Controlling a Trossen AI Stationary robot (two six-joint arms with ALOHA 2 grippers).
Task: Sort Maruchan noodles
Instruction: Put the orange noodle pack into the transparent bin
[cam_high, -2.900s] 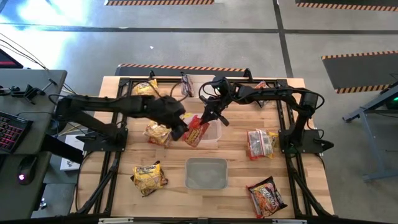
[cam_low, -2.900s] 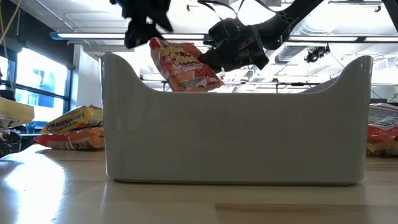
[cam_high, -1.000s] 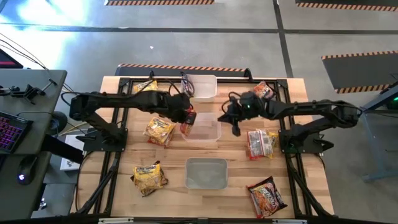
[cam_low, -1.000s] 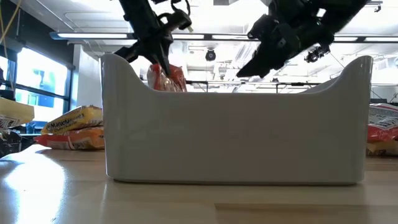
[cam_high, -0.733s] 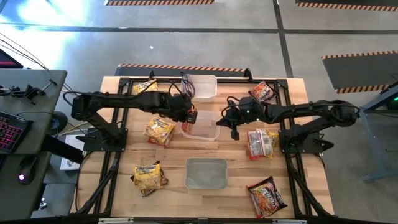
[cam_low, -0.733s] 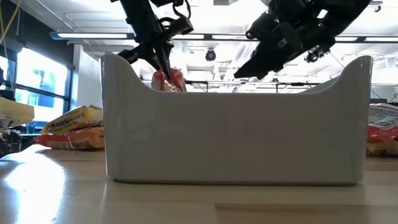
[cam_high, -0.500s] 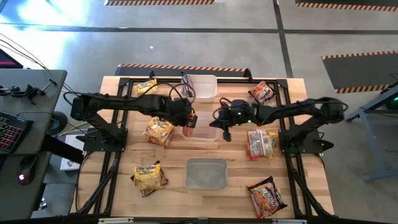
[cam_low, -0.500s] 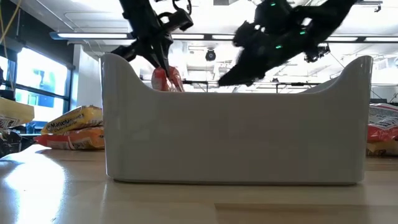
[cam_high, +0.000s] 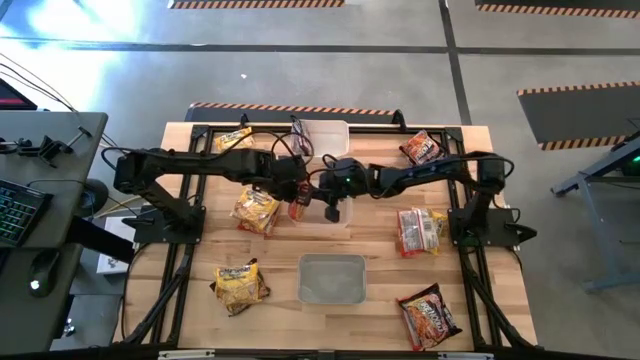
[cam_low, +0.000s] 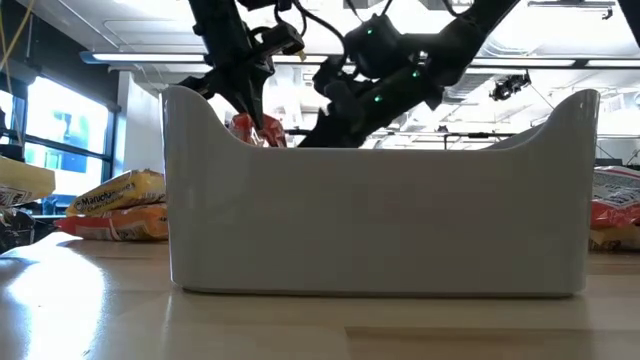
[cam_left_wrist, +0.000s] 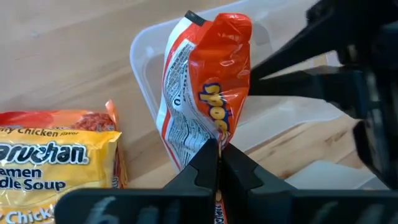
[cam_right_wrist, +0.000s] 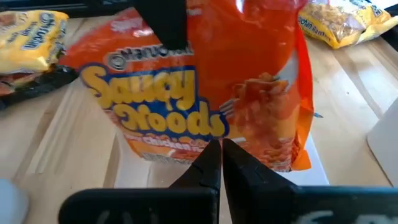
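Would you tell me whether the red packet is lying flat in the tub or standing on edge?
On edge: the red packet stands upright over the tub, pinched by the left gripper.

One red packet (cam_left_wrist: 208, 106) is held upright on edge over the clear middle tub (cam_high: 340, 214), crinkled, orange front reading "Saucy Noods". Yellow packets: one (cam_high: 254, 211) just left of that tub, one (cam_high: 231, 139) at the far left, one (cam_high: 240, 285) near left. Red ones (cam_high: 420, 230) lie flat on the right side.
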